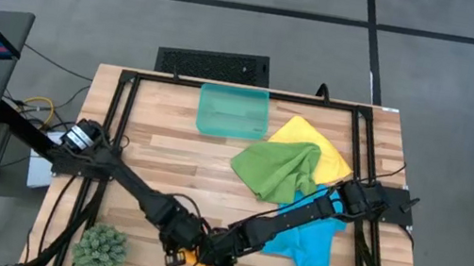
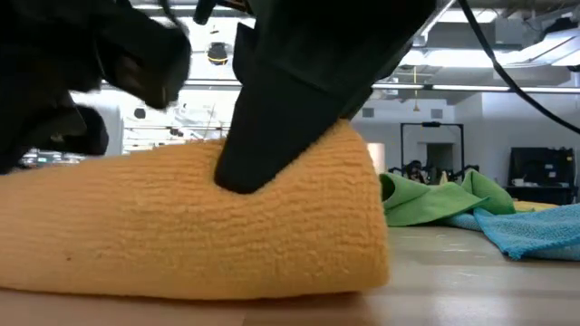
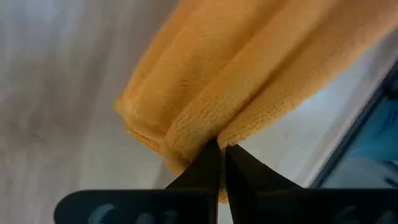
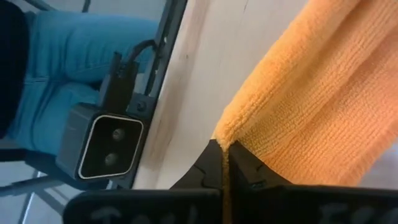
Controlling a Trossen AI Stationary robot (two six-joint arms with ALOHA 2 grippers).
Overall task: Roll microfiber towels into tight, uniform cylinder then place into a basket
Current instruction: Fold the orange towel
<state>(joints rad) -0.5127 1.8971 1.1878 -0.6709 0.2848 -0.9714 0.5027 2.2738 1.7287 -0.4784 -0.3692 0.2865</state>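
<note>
Wooden counter [image 1: 167,155] carrying four microfiber towels and one basket [image 1: 232,113]. Blue towel [image 1: 310,245], green towel [image 1: 281,171] and yellow towel [image 1: 330,148] lie loose and overlapping at right; the teal basket, holding nothing, stands at the far middle. At the near edge the rolled orange towel [image 2: 195,226] is pinched by both grippers: left gripper [image 3: 222,151] and right gripper [image 4: 224,144], fingers closed on its fabric. One spiky plant ball [image 1: 100,249] sits near left. No writing is legible.
</note>
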